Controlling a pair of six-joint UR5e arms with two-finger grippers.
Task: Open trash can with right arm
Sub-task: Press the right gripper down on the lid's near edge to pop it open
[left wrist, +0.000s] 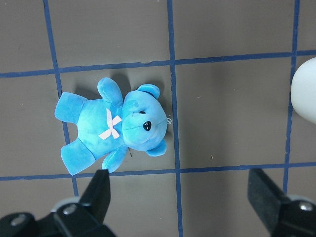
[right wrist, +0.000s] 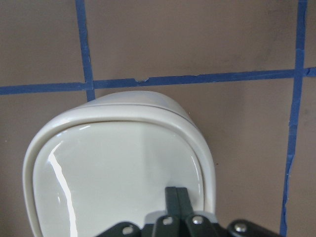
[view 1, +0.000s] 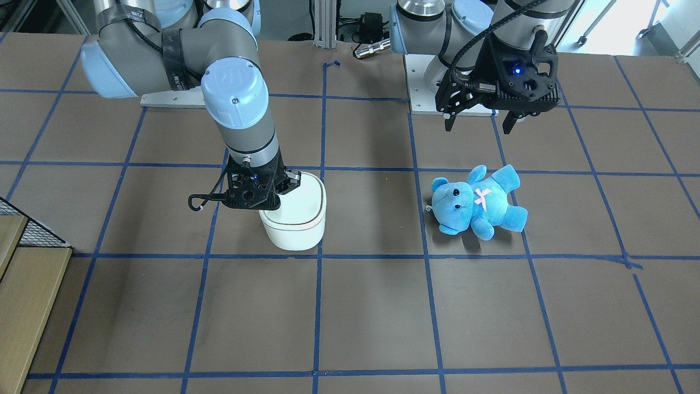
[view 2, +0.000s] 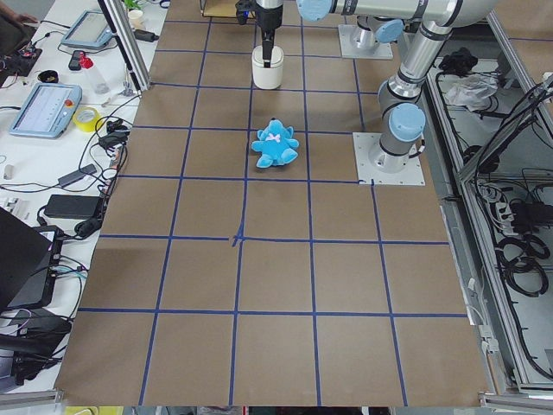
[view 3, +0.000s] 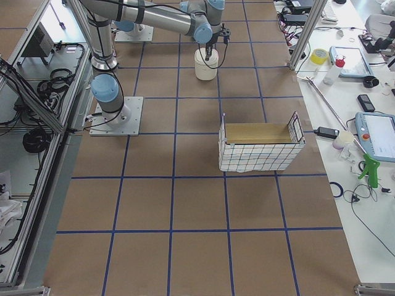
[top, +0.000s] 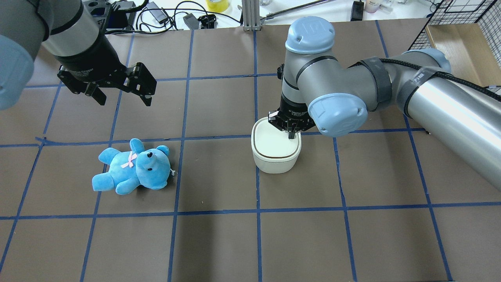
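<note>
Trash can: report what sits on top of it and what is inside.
Over the trash can's closed lid, near one edge, the shut right tool points down; whether it touches is unclear. The lid covers the inside, so contents cannot be seen.

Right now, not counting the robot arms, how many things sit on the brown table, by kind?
White trash can: 1
Blue teddy bear: 1
Wire basket: 1
Total: 3

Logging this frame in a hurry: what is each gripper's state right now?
Left gripper: open, holding nothing.
Right gripper: shut, holding nothing, tips at the trash can lid.
</note>
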